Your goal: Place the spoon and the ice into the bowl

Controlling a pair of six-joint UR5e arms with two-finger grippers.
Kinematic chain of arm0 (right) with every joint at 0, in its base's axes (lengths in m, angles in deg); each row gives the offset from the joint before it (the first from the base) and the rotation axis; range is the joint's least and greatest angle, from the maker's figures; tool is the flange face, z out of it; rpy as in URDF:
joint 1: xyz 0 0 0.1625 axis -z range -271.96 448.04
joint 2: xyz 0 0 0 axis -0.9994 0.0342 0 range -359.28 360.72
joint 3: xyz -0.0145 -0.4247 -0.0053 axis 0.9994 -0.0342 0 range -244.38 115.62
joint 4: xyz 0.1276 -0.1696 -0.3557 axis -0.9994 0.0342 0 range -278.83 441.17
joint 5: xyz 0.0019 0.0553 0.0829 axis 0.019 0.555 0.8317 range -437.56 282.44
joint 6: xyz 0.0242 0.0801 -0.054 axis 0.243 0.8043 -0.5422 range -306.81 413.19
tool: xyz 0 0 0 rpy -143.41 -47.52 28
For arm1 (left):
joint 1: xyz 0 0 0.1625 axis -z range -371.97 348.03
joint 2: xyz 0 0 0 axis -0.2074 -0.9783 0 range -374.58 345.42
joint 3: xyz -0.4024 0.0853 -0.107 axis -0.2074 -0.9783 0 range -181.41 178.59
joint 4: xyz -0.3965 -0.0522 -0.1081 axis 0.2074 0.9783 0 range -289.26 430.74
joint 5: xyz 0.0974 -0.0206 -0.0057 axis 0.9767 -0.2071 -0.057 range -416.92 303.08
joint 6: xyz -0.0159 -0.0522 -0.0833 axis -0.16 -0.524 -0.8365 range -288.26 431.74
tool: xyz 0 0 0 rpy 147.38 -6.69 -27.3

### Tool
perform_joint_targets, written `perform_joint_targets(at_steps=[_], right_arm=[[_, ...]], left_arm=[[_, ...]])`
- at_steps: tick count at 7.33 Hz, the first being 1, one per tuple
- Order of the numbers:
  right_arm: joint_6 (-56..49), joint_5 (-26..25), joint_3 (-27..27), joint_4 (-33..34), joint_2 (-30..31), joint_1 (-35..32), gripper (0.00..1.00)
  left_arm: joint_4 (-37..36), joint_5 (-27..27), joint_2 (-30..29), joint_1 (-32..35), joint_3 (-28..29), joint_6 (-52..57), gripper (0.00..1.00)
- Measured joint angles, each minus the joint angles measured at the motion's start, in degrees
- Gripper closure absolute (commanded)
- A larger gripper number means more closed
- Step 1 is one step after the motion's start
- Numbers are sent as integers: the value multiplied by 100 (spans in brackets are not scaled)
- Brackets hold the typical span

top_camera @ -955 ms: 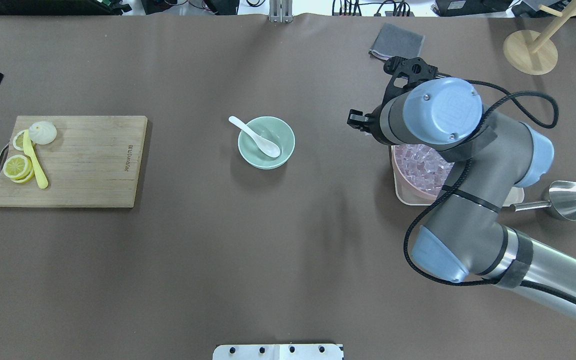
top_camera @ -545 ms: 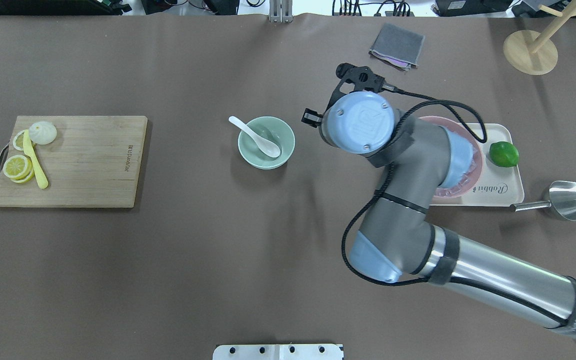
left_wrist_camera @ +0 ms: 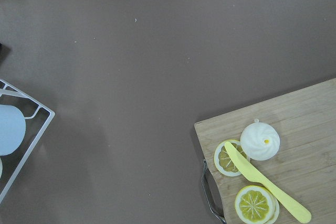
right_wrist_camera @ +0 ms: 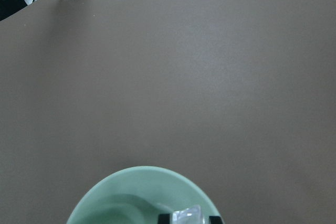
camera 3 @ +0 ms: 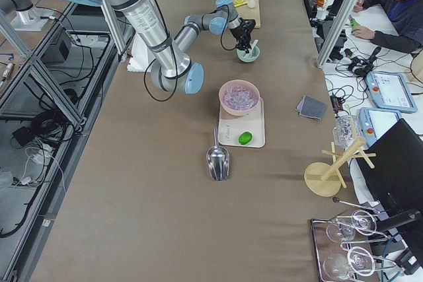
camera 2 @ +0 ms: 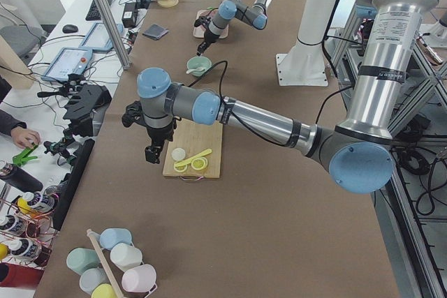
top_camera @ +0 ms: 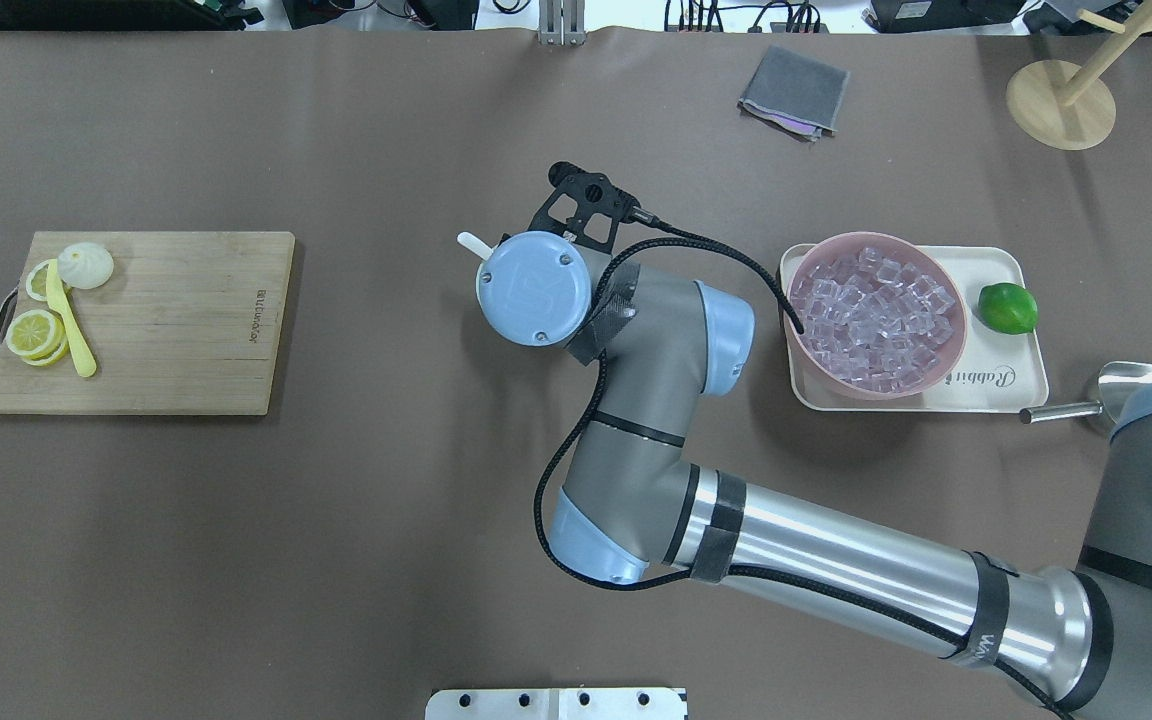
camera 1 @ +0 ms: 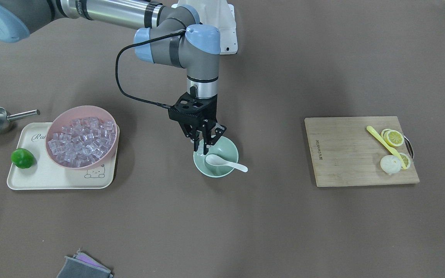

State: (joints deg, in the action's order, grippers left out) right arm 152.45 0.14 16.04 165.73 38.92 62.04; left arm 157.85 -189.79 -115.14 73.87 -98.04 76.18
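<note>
The right pincer (camera 1: 202,146) grips a small clear glassy ice cube (right_wrist_camera: 187,215) between its fingers, poised over the small round mint-green bowl (camera 1: 233,151) (half a second ago it was midway across from the big pink bowl (top_camera: 958,340) of ice). The glossy white soup spoon (camera 1: 225,163) lies in the mint bowl, handle over the rim. Farther off, the left pincer (camera 2: 152,157) hangs beside the wooden cutting board (camera 2: 206,137); it is open.
</note>
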Motion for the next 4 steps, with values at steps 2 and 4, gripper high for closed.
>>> perform_joint_targets(at_steps=[2,4], right_arm=[[73,-121,-133,-1,-150,143,1],[-4,-137,-158,18,-159,154,0]], left_arm=[[11,-9,100,-2,35,-11,1],[27,-18,272,-5,27,-5,1]])
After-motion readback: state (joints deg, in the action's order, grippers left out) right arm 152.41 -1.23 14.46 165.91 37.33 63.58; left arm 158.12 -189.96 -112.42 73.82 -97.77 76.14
